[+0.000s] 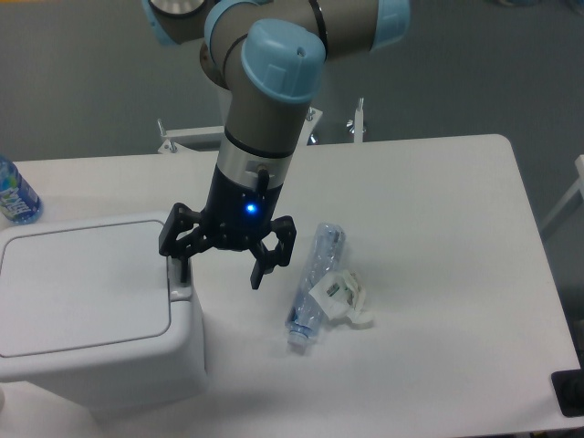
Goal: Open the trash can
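The white boxy trash can [87, 310] stands at the table's front left with its flat lid down. A small grey push-button [179, 290] sits on its right rim. My gripper [221, 272] hangs open just right of the can. Its left finger [182, 265] is right above the button, and I cannot tell whether it touches it. Its right finger [260, 272] hangs over the table. It holds nothing.
A crushed clear plastic bottle [315, 283] with a crumpled white scrap beside it lies on the white table [429, 274] right of the gripper. A blue-labelled bottle [14, 193] stands at the far left edge. Metal fixtures [356, 119] sit behind the table.
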`<action>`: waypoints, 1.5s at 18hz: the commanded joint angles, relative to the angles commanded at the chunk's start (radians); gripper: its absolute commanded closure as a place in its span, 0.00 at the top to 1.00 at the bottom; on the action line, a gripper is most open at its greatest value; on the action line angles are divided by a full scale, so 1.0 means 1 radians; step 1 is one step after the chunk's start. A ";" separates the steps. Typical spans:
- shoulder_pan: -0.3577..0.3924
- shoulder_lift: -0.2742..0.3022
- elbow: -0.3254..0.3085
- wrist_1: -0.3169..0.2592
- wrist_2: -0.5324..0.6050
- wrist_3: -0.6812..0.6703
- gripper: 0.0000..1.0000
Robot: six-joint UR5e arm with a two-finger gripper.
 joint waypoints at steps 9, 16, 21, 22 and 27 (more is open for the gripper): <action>0.000 -0.005 0.003 0.006 0.003 0.011 1.00; 0.005 -0.003 0.041 0.021 0.002 0.011 1.00; 0.115 0.002 0.188 0.023 0.005 0.044 1.00; 0.138 0.003 0.201 0.023 0.015 0.078 1.00; 0.209 0.031 0.193 -0.006 0.231 0.338 1.00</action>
